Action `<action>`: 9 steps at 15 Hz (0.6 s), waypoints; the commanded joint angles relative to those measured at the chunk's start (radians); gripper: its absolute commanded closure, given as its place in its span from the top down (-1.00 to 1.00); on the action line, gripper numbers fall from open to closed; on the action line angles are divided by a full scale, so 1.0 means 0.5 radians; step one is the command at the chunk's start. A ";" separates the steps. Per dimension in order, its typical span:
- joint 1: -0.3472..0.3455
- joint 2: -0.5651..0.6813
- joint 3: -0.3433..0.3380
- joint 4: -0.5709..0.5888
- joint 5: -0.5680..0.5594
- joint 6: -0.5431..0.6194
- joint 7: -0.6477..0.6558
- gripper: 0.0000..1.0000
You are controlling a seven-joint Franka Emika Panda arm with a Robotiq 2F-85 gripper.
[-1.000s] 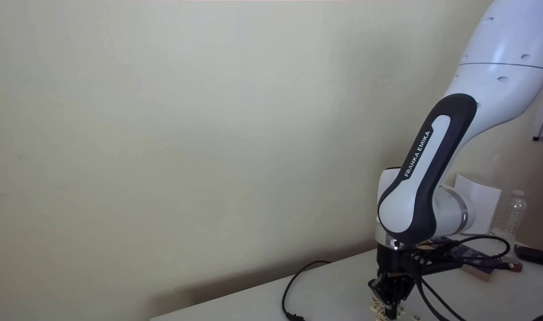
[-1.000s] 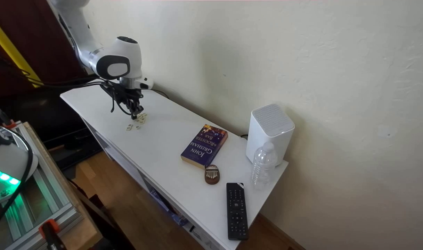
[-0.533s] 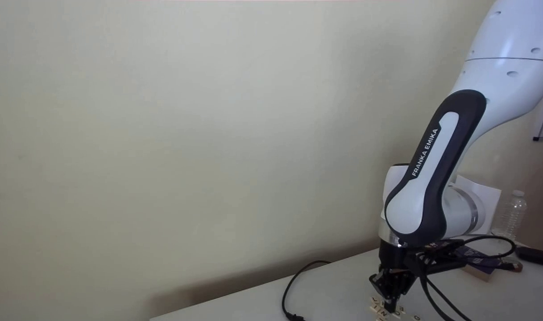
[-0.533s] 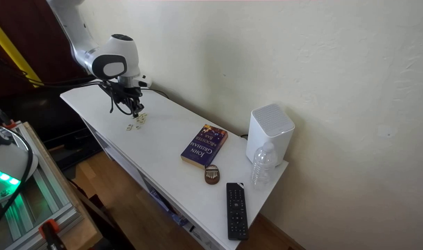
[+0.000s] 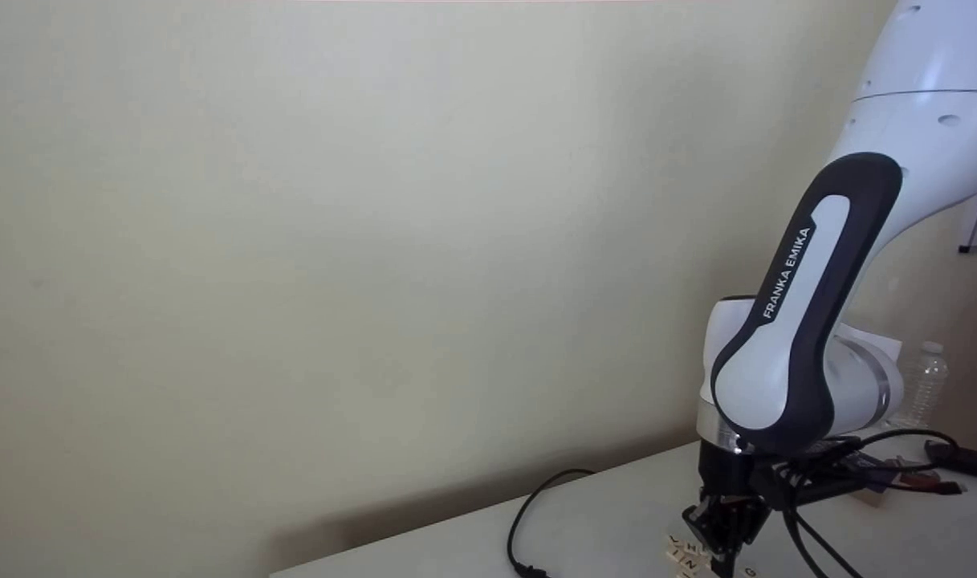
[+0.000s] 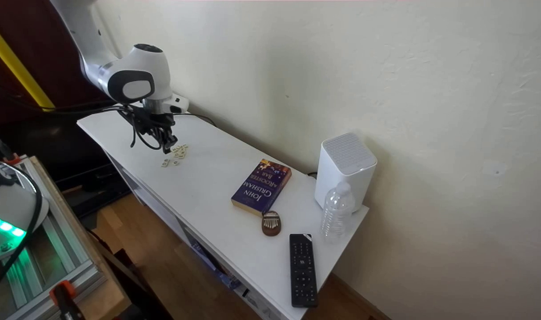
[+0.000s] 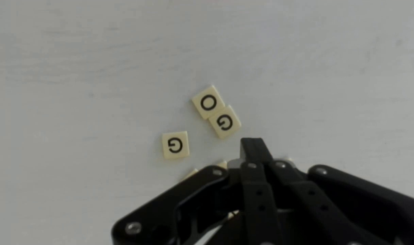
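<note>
My gripper (image 7: 252,148) is shut, its two fingertips pressed together with nothing visible between them. In the wrist view a cream letter tile O (image 7: 208,102) touches a tile G (image 7: 225,122) just beyond the fingertips. A separate tile G (image 7: 175,145) lies to their left. More tiles are partly hidden under the gripper's fingers. In an exterior view the gripper (image 6: 166,150) is low beside the cluster of tiles (image 6: 180,153) on the white table. It also shows in an exterior view (image 5: 724,563), in front of several tiles (image 5: 687,563). Whether the fingertips touch the table or a tile cannot be told.
On the white table (image 6: 208,209) are a purple book (image 6: 261,186), a small brown thumb piano (image 6: 271,223), a black remote (image 6: 303,271), a clear bottle (image 6: 337,213) and a white box (image 6: 346,164). A black cable (image 5: 528,506) lies near the wall.
My arm and shut gripper have moved slightly, still close to the tile cluster, rightward in an exterior view and leftward in an exterior view. The tiles look unmoved.
</note>
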 commanded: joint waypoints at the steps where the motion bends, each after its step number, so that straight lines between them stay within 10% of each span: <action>1: 0.016 -0.083 -0.024 -0.069 -0.005 -0.124 0.013 -1.00; 9: -0.007 0.009 -0.026 0.000 0.007 -0.116 -0.006 -1.00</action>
